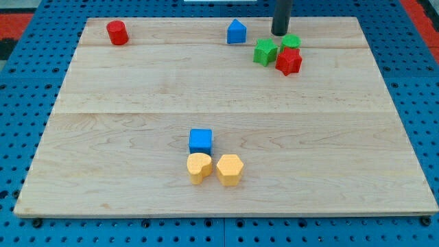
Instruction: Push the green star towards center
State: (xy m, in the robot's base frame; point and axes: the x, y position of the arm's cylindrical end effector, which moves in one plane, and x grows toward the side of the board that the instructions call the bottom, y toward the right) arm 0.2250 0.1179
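Observation:
The green star lies near the view's top, right of centre. A red star touches it on its right. A second green block, rounded, sits just behind the red star. My tip is at the top edge of the board, just above and to the right of the green star and close to the left side of the rounded green block. I cannot tell whether it touches either one.
A blue house-shaped block stands left of my tip. A red cylinder is at the top left. A blue cube, a yellow heart and a yellow hexagon cluster low in the middle of the wooden board.

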